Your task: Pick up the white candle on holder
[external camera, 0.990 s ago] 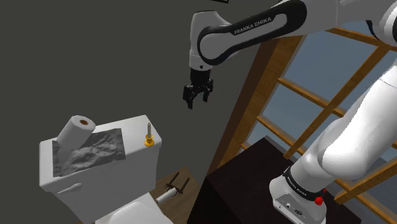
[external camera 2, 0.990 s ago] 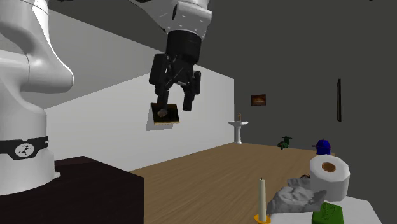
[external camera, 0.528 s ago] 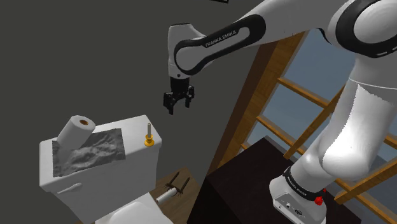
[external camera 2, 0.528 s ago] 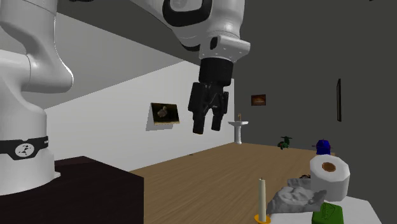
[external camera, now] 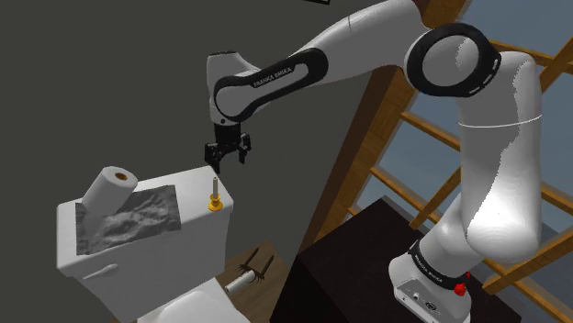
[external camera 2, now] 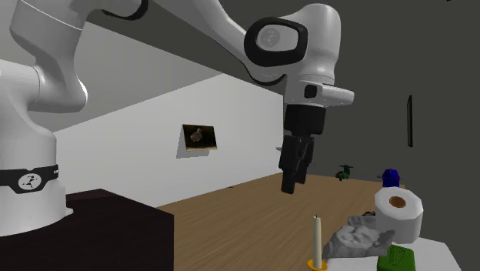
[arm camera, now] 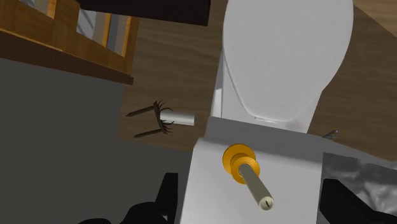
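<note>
**Lining up over the candle, no grab yet**

Looking at a slim off-white candle in a round orange holder (external camera: pixel 215 194), standing upright on the lid of a white toilet tank (external camera: pixel 151 252), right at the end corner toward the shoulder view's right. Sharing that lid with a crumpled grey cloth (external camera: pixel 129 220) nearby and a white toilet paper roll (external camera: pixel 110 186) farther along toward the shoulder view's left.

Got the jaws spread wide with nothing in them. In the wrist view, black fingers (arm camera: pixel 356 207) sitting out on either side of the candle, well clear of it. In the shoulder view, hanging above the candle and a touch toward that view's right, pointing down, no contact anywhere.

Reads as the approach step to me, so early days: descent, squeeze and lift all to come.

Next up, probably: nudge over to get dead centre, drop straight down to straddle the stick, then pinch gently. Thin and tall, so easy to knock over with a finger on the way down. Worth going slow, gripping lowish near the holder, then lifting straight up. No telling about candle and holder being one piece or two, so maybe safer to aim for the holder's neck.
</note>
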Controlling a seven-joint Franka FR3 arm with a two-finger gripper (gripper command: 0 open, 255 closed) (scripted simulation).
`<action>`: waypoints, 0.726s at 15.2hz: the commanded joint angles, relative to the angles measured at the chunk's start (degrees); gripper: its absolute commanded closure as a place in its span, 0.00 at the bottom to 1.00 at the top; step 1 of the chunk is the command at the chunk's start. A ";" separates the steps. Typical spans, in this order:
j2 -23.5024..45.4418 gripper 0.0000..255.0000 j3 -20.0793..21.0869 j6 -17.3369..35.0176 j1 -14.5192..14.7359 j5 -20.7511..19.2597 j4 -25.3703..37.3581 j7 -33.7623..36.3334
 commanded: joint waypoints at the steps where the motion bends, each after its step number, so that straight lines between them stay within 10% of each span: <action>1: 4.99 0.00 -0.34 -0.90 1.44 -0.68 5.89 0.87; 11: 14.38 0.00 -1.33 0.96 3.52 -1.84 13.44 1.65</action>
